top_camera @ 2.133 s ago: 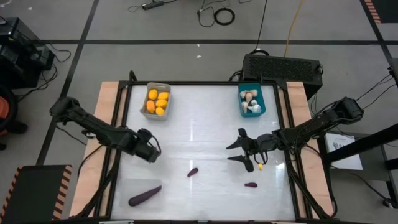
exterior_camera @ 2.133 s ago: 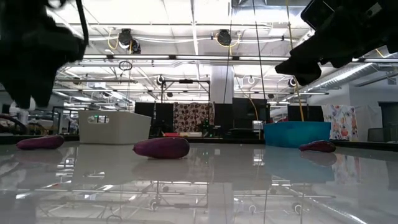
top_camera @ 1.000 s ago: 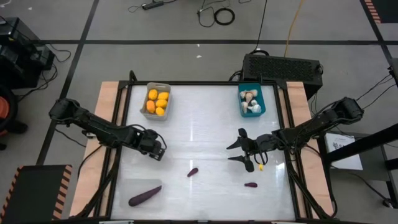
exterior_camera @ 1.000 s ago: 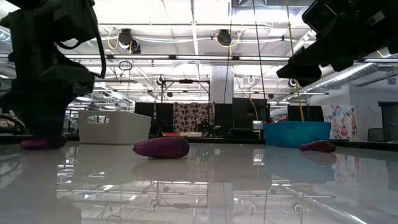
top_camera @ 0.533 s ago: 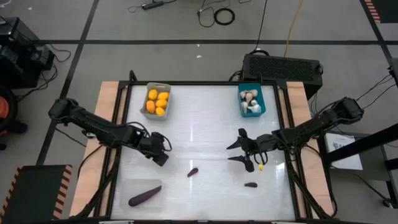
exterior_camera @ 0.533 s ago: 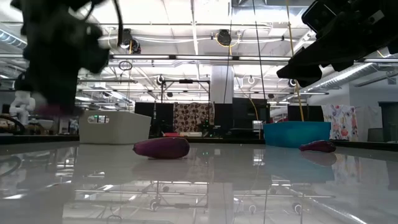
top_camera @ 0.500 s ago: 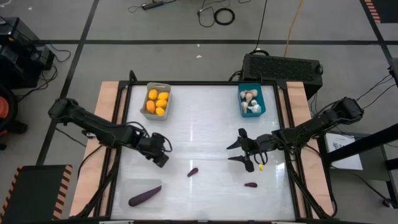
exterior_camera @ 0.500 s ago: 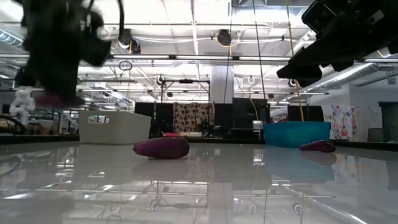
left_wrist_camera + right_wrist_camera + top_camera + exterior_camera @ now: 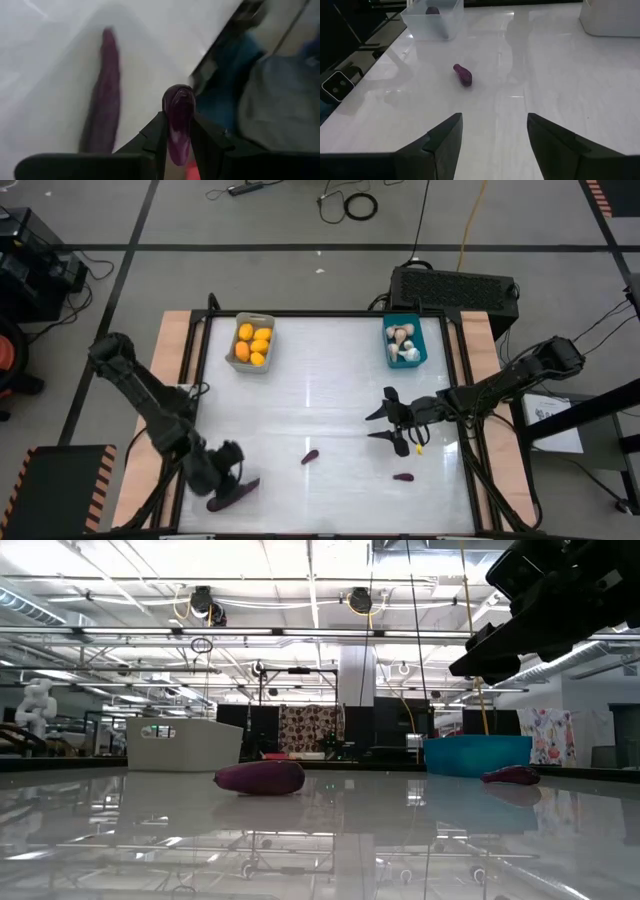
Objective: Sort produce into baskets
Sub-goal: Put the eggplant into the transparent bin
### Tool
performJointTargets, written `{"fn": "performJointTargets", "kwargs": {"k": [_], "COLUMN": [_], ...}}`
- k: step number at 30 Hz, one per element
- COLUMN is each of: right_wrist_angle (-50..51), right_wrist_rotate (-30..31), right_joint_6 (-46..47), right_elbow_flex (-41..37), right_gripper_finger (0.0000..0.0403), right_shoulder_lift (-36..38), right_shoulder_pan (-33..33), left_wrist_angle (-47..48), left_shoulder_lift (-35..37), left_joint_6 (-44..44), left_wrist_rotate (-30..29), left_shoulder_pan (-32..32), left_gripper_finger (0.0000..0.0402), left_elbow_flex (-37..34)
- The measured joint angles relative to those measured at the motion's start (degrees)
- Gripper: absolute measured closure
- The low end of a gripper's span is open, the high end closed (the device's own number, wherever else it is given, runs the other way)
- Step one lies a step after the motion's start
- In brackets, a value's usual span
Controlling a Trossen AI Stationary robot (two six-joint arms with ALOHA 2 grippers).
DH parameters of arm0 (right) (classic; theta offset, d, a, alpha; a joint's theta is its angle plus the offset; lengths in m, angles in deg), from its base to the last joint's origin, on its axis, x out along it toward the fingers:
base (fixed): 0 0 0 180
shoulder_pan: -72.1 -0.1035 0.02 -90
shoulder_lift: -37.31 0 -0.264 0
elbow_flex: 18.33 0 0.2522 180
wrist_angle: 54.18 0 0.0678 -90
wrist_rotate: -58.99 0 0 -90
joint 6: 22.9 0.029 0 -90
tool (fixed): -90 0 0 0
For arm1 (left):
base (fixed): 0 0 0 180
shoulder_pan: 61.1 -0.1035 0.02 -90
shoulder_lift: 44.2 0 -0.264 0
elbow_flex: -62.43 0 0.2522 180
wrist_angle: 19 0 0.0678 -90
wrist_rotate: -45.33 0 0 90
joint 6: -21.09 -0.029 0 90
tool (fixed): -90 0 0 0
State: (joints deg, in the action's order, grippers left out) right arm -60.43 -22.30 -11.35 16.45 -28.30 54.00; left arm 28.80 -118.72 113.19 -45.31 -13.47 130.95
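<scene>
Eggplant, small, purple (image 9: 178, 122): pinched between my left gripper's (image 9: 178, 142) closed fingers, held above the clear bin (image 9: 205, 485) at the table's (image 9: 330, 390) near left corner. Larger eggplant (image 9: 232, 495) lies inside that bin, just under the gripper. Right gripper (image 9: 385, 423): I see its fingers spread wide, holding nothing, hovering over the table's right side. Loose eggplants on the table: one near centre (image 9: 310, 456), one toward the near right (image 9: 403, 477). Grey bin (image 9: 231, 352), far left, holds orange fruits (image 9: 254, 343). Teal bin (image 9: 420, 340), far right, holds garlic bulbs (image 9: 402, 342).
</scene>
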Motion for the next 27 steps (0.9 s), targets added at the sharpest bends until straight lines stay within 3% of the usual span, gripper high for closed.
{"fn": "performJointTargets", "kwargs": {"k": [11,21,27], "right_wrist_angle": [0.7,21.7,31.0], "right_wrist_rotate": [2.4,6.2,4.7], "right_joint_6": [-3.7,-6.5,-3.4], "right_elbow_flex": [0.3,5.3,5.3], "right_gripper_finger": [0.0188,0.0183,0.0174], "right_shoulder_lift": [0.7,1.0,0.6], "right_shoulder_pan": [0.5,8.7,15.5], "left_wrist_angle": [7.7,15.6,19.9], "left_shoulder_lift": [-5.4,-5.3,-5.4], "left_joint_6": [-0.1,-0.9,-1.1], "left_wrist_rotate": [-0.1,0.0,-5.4], "left_shoulder_pan": [2.7,2.7,2.7], "left_gripper_finger": [0.0311,0.0226,0.0210], "left_elbow_flex": [0.0,0.0,0.0]}}
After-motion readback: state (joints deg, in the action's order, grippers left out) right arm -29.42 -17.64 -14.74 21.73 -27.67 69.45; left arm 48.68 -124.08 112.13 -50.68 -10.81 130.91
